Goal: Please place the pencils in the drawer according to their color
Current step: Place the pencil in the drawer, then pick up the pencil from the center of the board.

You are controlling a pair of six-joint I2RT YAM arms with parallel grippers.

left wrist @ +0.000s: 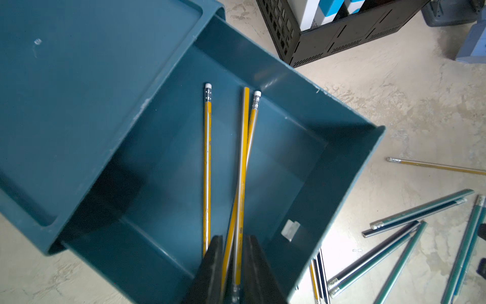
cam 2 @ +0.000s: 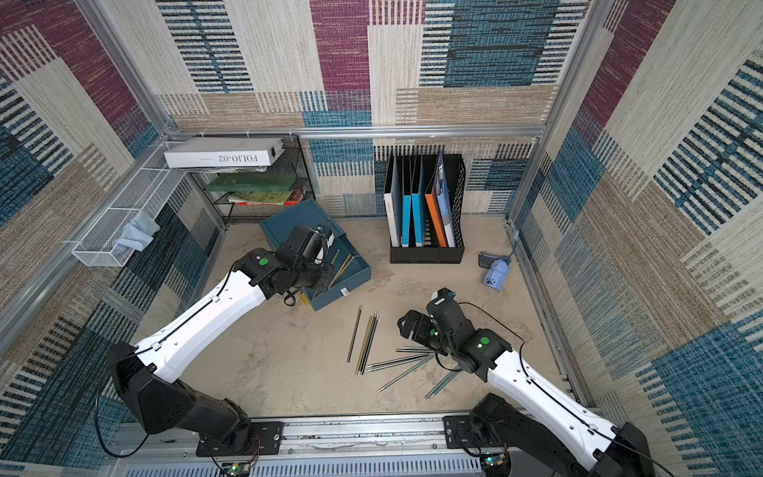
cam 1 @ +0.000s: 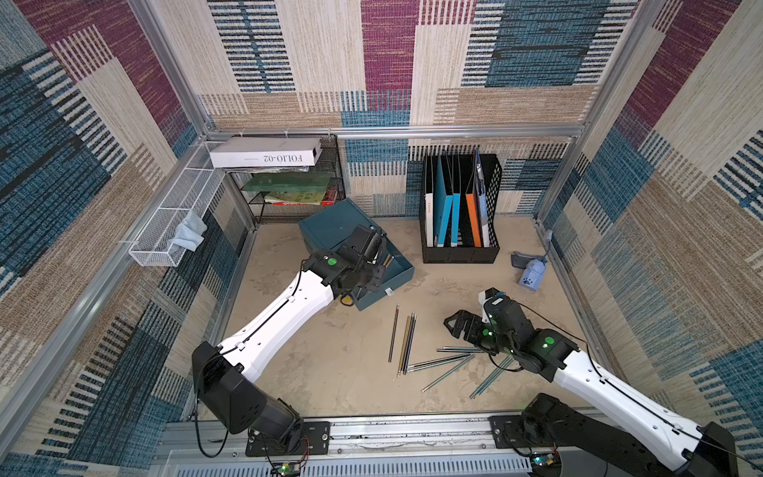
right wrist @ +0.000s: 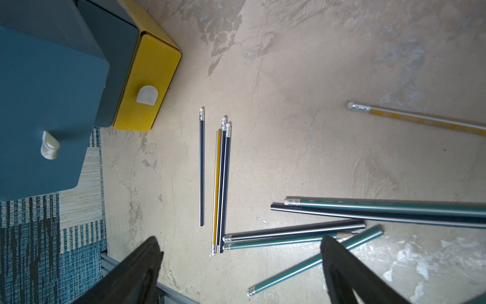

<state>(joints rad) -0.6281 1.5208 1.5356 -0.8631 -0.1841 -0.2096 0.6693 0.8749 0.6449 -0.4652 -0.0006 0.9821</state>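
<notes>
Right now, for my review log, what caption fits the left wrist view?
Left gripper over the open teal drawer, three yellow-striped pencils inside, two running between its fingers.

Mock office in lab cell: file rack, bookshelf, carpet-tile walls.

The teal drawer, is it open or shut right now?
Open: the teal drawer juts out from the cabinet, showing three yellow pencils inside.
</notes>
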